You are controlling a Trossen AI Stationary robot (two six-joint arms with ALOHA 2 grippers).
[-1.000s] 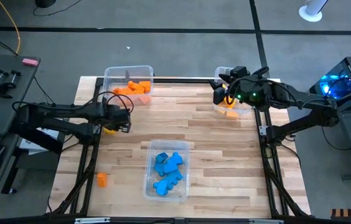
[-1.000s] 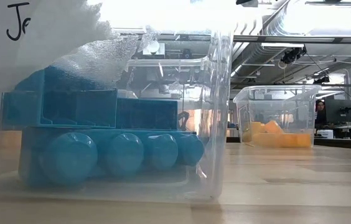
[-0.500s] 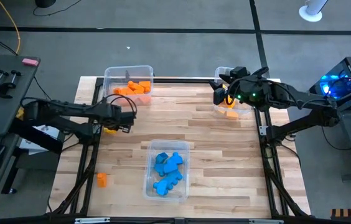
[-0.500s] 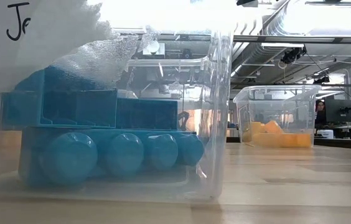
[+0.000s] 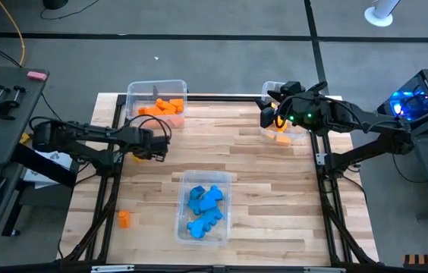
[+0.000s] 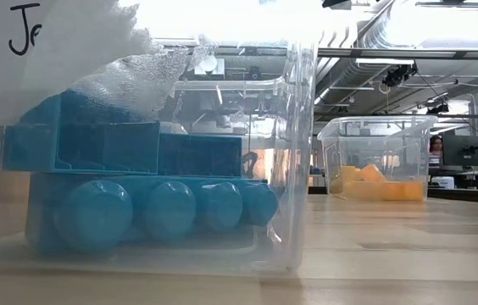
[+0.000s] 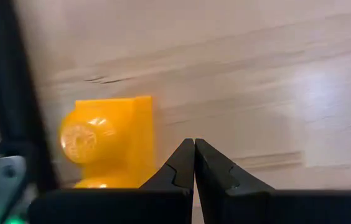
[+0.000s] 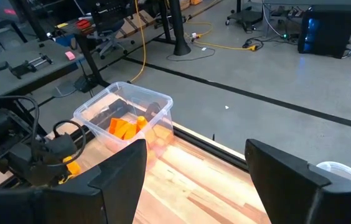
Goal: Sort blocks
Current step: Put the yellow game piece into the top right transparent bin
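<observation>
Yellow plastic fills the lower left part of the left wrist view: a studded yellow block lies on the wooden table just beside the left gripper, whose jaws are shut tight with nothing between them. From above, that gripper sits near the table's left edge, below the bin of orange blocks. The blue blocks fill the middle bin, a stray orange block rests near the lower left corner of the table, and the yellow blocks' bin stands at the far right, under the right gripper, which waits there with its jaws apart and empty.

The step in hand looks like picking up the yellow block, not yet gripped. Next the left jaws would need to open, straddle the block, close on it, then carry it across to the right bin.
</observation>
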